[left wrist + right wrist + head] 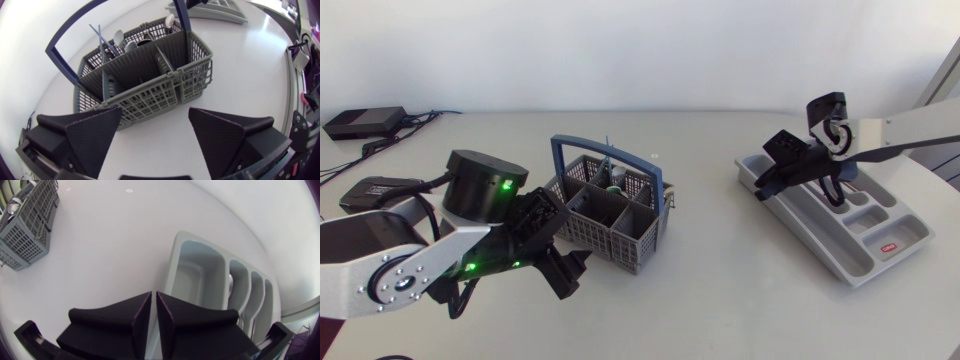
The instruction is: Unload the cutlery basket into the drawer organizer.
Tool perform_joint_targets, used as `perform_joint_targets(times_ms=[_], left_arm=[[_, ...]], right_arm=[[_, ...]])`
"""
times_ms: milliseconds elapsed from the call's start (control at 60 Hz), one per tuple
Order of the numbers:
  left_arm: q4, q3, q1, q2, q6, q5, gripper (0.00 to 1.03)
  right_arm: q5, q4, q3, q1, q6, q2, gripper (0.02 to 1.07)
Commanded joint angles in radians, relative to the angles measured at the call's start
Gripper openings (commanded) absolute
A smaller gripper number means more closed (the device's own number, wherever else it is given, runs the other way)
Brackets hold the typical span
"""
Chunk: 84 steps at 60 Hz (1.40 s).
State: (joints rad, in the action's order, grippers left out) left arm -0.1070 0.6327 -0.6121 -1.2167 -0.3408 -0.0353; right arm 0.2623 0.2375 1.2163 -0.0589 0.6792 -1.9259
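The grey plastic lattice cutlery basket with a blue hoop handle [620, 236] [150, 95] stands on the white table [720, 300], just ahead of the left gripper [570, 276] [156, 120]. The gripper's two black wedge fingers are spread wide with nothing between them, and its tips are level with the basket's nearest corner. In the basket's far compartments stand metal spoons [119, 37] and thin blue sticks [100, 40]; the near compartments look empty from the left wrist view. Well apart, on the table's other side, the right gripper [766, 186] [153, 304] has its fingers pressed almost together on nothing. It hangs over the far left end of the pale grey plastic drawer organizer [850, 272] [176, 245] with long parallel compartments
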Motion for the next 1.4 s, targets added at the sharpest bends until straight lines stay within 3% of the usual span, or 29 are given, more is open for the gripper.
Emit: perform_joint_targets(times_ms=[0, 367, 650, 1067, 1383], left_arm=[[-0.002, -0.034, -0.005, 0.014, 0.011, -0.006, 0.94], [0.006, -0.037, -0.003, 0.011, 0.011, -0.006, 0.94], [0.007, -0.034, -0.009, 0.009, 0.013, -0.006, 0.94], [0.000, -0.036, -0.009, 0.023, 0.011, -0.006, 0.94], [-0.005, -0.037, -0.017, 0.032, 0.011, -0.006, 0.94]], right_arm=[[-0.014, 0.011, 0.061, 0.021, -0.033, -0.068, 0.15], [-0.230, -0.055, 0.229, 0.050, -0.061, -0.226, 0.15], [-0.294, -0.041, 0.356, 0.027, -0.075, -0.309, 0.15], [-0.167, -0.069, -0.120, -0.068, -0.064, 0.163, 0.15], [-0.155, -0.073, -0.436, -0.228, 0.034, 0.341, 0.15]])
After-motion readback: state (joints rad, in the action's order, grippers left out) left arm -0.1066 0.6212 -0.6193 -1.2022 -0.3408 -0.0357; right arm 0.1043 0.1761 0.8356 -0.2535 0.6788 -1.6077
